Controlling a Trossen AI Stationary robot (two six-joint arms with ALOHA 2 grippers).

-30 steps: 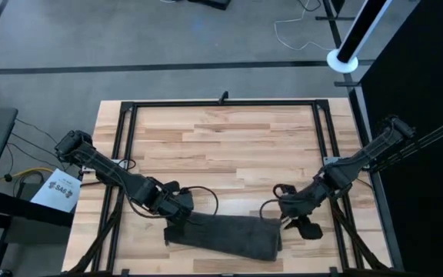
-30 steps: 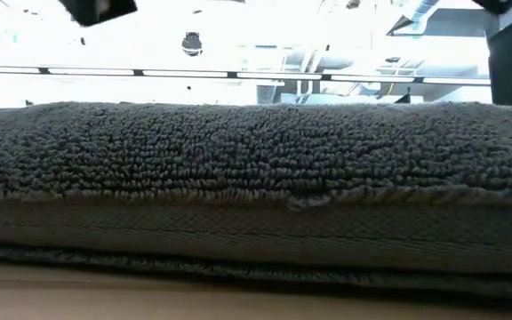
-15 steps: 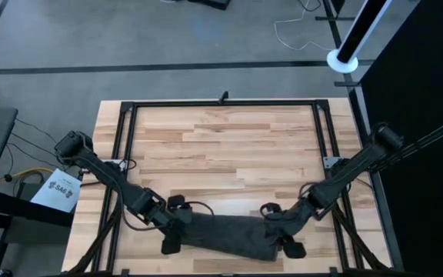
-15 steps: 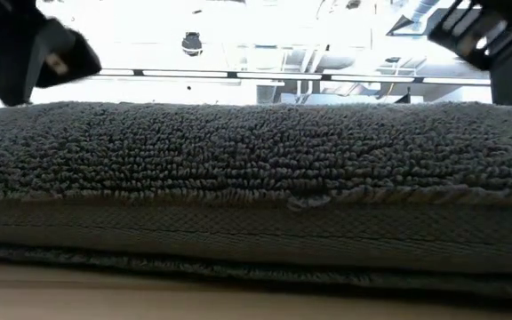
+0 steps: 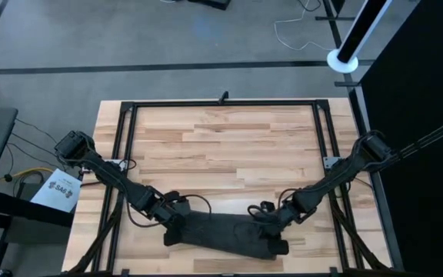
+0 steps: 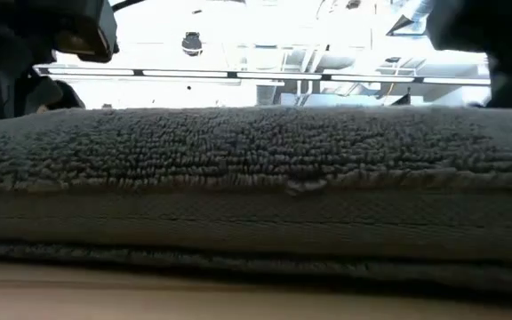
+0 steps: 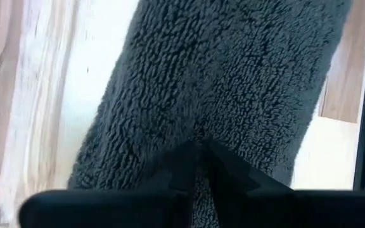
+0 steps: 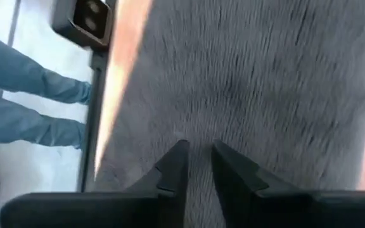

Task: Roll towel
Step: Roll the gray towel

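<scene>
Dark terry fills both wrist views. The left gripper [image 7: 198, 166] has its fingers drawn nearly together, tips sunk into the pile with a thin fold of cloth pinched between them; the right gripper [image 8: 198, 166] has its fingers a narrow gap apart, tips down on the cloth, and whether they hold any of it I cannot tell. From above, the left gripper [image 5: 177, 221] sits on one end of the towel [image 5: 223, 233] and the right gripper [image 5: 271, 223] near the other, so each arm is nearest its own end. The towel lies as a long, thick bundle along the table's [image 5: 229, 146] near edge, its long axis running from one gripper to the other. Any rolling would turn across that axis, which seems to need both ends moving together. A person's legs [image 8: 24, 101] stand beyond the table edge
</scene>
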